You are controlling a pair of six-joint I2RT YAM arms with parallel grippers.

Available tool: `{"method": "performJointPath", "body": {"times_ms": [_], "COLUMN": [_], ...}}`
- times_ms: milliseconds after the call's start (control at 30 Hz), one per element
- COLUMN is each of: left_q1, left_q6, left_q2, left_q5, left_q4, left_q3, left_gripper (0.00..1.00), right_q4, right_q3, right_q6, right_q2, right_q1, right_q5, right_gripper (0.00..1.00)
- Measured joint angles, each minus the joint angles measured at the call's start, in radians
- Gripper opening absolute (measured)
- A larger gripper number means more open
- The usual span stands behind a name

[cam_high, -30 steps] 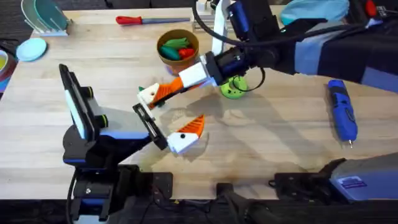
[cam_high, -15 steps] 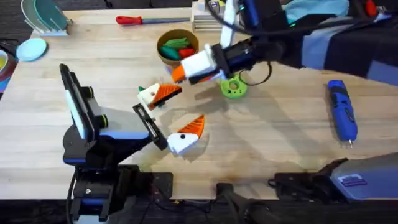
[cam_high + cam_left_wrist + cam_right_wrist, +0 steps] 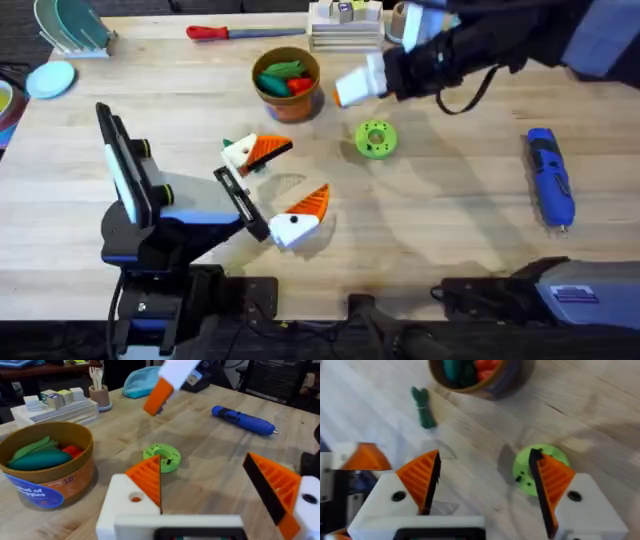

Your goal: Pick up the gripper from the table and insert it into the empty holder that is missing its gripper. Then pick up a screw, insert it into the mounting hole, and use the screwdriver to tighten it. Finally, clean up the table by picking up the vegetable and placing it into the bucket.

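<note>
The right claw [image 3: 345, 88] hangs above the desk [image 3: 440, 210] beside the bucket [image 3: 286, 82], spread wide and empty. The left claw [image 3: 275, 185] is likewise released, grasping nothing. The dark-green vegetable [image 3: 422, 407] lies on the desk near the bucket; the screwdriver [image 3: 550, 178] lies well apart.

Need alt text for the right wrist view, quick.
The right pincer hangs open above the table, holding nothing. Beyond its orange fingers lie a green ring-shaped disc, the small dark-green vegetable and the bucket with toy vegetables.
</note>
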Motion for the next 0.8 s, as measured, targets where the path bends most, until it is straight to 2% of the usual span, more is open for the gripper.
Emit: {"method": "performJointPath", "body": {"times_ms": [167, 300, 433, 600, 700, 800], "left_q1": [0.000, 0.000, 0.000, 0.000, 0.000, 0.000], "left_q6": [0.000, 0.000, 0.000, 0.000, 0.000, 0.000], "left_q2": [0.000, 0.000, 0.000, 0.000, 0.000, 0.000], "left_q5": [0.000, 0.000, 0.000, 0.000, 0.000, 0.000], "left_q4": [0.000, 0.000, 0.000, 0.000, 0.000, 0.000], "left_q3": [0.000, 0.000, 0.000, 0.000, 0.000, 0.000], "left_gripper": [0.993, 0.993, 0.993, 0.993, 0.993, 0.993], "right_q4": [-0.121, -0.145, -0.140, -0.147, -0.150, -0.148], "right_q3": [0.000, 0.000, 0.000, 0.000, 0.000, 0.000], "right_q6": [-0.084, -0.134, -0.158, -0.168, -0.169, -0.168], "right_q2": [0.031, 0.084, 0.128, 0.164, 0.182, 0.191], "right_q1": [0.085, 0.160, 0.205, 0.214, 0.219, 0.232], "right_q5": [0.290, 0.409, 0.457, 0.481, 0.486, 0.487], "right_gripper": [0.994, 0.991, 0.826, 0.656, 0.485, 0.432]}}
